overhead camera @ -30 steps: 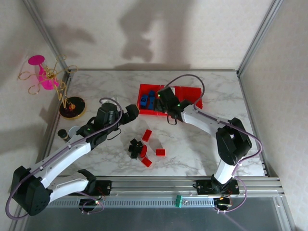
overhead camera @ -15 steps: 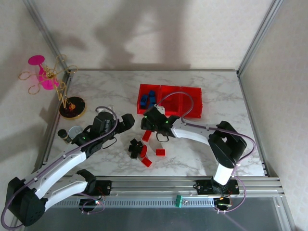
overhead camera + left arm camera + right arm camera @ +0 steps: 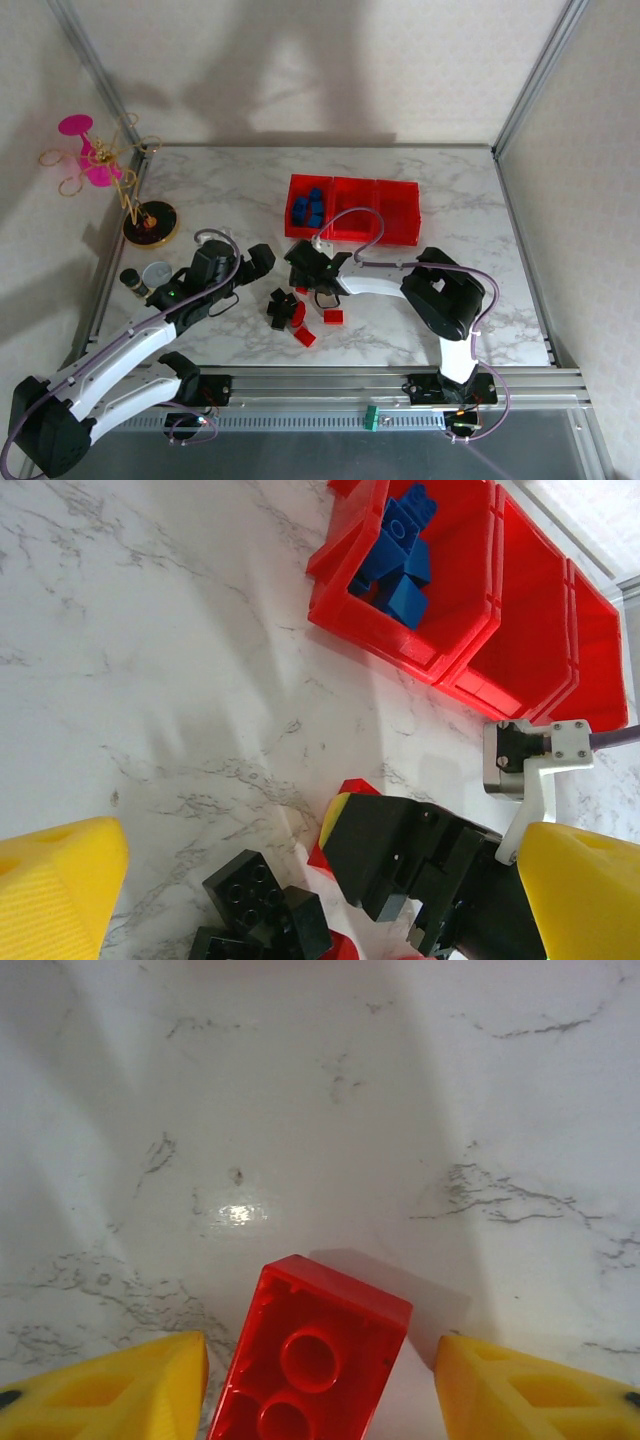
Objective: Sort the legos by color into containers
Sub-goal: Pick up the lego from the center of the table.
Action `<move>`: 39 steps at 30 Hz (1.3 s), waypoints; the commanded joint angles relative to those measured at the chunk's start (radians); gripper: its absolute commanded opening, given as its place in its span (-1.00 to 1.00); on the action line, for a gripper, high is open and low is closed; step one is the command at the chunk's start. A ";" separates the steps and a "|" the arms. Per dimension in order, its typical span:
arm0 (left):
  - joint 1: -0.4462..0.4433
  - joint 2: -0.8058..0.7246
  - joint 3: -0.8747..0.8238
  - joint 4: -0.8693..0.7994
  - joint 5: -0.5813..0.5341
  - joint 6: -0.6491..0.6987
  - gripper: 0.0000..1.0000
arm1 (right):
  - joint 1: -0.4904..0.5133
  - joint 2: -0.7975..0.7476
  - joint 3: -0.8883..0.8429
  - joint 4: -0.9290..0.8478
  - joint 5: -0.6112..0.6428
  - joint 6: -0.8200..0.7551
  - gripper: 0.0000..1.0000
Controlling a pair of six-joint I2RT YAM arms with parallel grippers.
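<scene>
The right claw (image 3: 320, 1385) stands apart astride a red brick (image 3: 312, 1358) on the bench (image 3: 200, 190), with a gap at each side. The left claw (image 3: 265, 256) gapes near the black bricks (image 3: 283, 308). The red bins (image 3: 395, 238) sit beyond, across bare marble.

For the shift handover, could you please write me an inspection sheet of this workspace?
Surface: white marble table.
Job's things: blue legos in the leftmost of the red containers; black legos and red legos loose in front of them.
Clutter: jewellery stand and round tin at the left edge.
Grippers: right claw open, straddling a red brick; left claw open, empty.
Cables: purple cable arching beside the right claw.
Surroundings: papered walls, metal frame posts.
</scene>
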 commanded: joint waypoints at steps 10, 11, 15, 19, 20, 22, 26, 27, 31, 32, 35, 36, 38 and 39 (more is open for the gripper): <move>0.007 -0.011 -0.005 -0.011 -0.012 -0.014 0.99 | 0.023 -0.015 -0.018 -0.076 0.110 -0.050 -0.16; 0.007 -0.011 -0.006 -0.011 -0.012 -0.014 0.99 | 0.023 -0.019 -0.020 -0.081 0.116 -0.056 -0.20; 0.006 -0.006 -0.006 -0.006 -0.012 -0.018 0.99 | 0.023 -0.024 -0.019 -0.082 0.122 -0.072 -0.30; 0.005 -0.006 0.003 -0.007 -0.007 -0.017 0.99 | 0.023 -0.035 -0.008 -0.079 0.122 -0.079 -0.39; 0.005 -0.006 0.006 -0.009 -0.008 -0.017 0.99 | 0.023 -0.043 -0.006 -0.078 0.124 -0.084 -0.39; 0.005 -0.009 0.013 -0.011 -0.006 -0.014 0.99 | 0.022 -0.064 -0.004 -0.081 0.132 -0.091 -0.42; 0.005 -0.004 0.035 -0.015 -0.001 -0.004 0.99 | 0.006 -0.120 0.005 -0.108 0.151 -0.113 -0.43; 0.005 -0.001 0.042 -0.013 0.004 -0.003 0.99 | -0.002 -0.134 0.005 -0.113 0.155 -0.120 -0.43; 0.001 0.021 0.068 0.006 0.027 0.000 0.99 | -0.071 -0.193 0.004 -0.124 0.159 -0.165 -0.43; -0.001 0.026 0.074 0.012 0.029 0.002 0.99 | -0.090 -0.205 0.004 -0.121 0.163 -0.182 -0.43; -0.002 0.051 0.094 0.024 0.037 0.008 0.99 | -0.154 -0.221 0.019 -0.120 0.165 -0.235 -0.43; -0.003 0.062 0.103 0.025 0.043 0.009 0.99 | -0.176 -0.224 0.027 -0.121 0.154 -0.246 -0.43; -0.005 0.082 0.123 0.033 0.059 0.010 0.99 | -0.220 -0.225 0.038 -0.100 0.130 -0.277 -0.43; -0.008 0.095 0.130 0.042 0.063 0.011 0.99 | -0.241 -0.221 0.043 -0.094 0.132 -0.291 -0.43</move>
